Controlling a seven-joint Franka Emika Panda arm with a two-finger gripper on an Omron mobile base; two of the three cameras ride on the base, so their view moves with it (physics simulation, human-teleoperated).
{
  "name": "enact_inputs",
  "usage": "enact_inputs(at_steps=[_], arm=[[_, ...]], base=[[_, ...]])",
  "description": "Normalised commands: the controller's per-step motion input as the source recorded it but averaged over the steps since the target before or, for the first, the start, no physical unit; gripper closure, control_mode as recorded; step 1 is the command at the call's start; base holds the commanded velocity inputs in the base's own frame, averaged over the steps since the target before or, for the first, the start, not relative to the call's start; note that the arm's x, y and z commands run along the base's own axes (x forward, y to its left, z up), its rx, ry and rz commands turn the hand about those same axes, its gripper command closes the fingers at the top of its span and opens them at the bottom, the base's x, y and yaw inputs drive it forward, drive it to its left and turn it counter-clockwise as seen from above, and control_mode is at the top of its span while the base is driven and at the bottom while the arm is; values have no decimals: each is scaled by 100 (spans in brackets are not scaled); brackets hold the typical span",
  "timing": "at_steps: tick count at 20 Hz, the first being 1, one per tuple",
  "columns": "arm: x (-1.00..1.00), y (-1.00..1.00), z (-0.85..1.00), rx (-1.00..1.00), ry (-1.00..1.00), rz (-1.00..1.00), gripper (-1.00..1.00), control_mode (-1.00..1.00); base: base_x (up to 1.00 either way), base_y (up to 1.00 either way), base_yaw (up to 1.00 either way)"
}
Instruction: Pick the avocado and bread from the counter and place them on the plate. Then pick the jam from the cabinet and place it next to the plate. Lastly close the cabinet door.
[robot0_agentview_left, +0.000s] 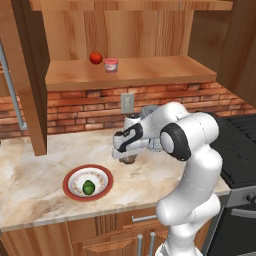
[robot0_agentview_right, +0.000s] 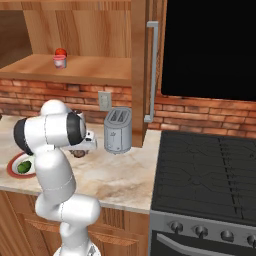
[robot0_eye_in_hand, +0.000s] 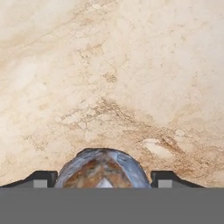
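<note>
brown-grey bread (robot0_eye_in_hand: 103, 169), lumpy, with a grey crust and orange-brown middle, sits on the counter (robot0_eye_in_hand: 109, 74) at 6 o'clock in the hand view, between the two dark fingertips (robot0_eye_in_hand: 40, 178); small gaps show on either side, so whether the pads touch it cannot be told. gripper (robot0_agentview_left: 131, 159) set low over the bread (robot0_agentview_left: 130, 159) in the left base view, jaws partly drawn in around it, a firm hold not confirmed. beige-tan marbled counter (robot0_agentview_left: 35, 185) carries the plate (robot0_agentview_left: 72, 192), white with a wide red rim, at 8 o'clock of the bread and well apart from it. dark-green avocado (robot0_agentview_left: 89, 187) rests on the plate, near its centre. in the right base view the plate (robot0_agentview_right: 11, 167) and avocado (robot0_agentview_right: 24, 166) appear at 9 o'clock, partly behind the white arm. brown wooden cabinet (robot0_agentview_left: 150, 70) above the counter stands open; on its shelf the jam (robot0_agentview_left: 111, 65), a pinkish jar with a white band, stands at 3 o'clock of a red round fruit (robot0_agentview_left: 96, 58), just beside it. cabinet door (robot0_agentview_left: 27, 80) swung open at 9 o'clock, silver bar handle along its edge. silver toaster (robot0_agentview_right: 118, 130) on the counter against the brick wall, black stove (robot0_agentview_right: 210, 175) at 3 o'clock of it.
</note>
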Motion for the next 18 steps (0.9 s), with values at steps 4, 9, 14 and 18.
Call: enact_inputs(at_steps=[4, 9, 14, 18], arm=[[-39, 0, 4, 4, 0, 0, 100, -100], [-80, 0, 31, 1, -5, 0, 100, -100], [-82, 0, 76, 0, -2, 0, 100, -100], [-70, 0, 82, 1, 0, 0, 100, -100]], base=[[0, 0, 0], [0, 0, 0], [0, 0, 0], [0, 0, 0]])
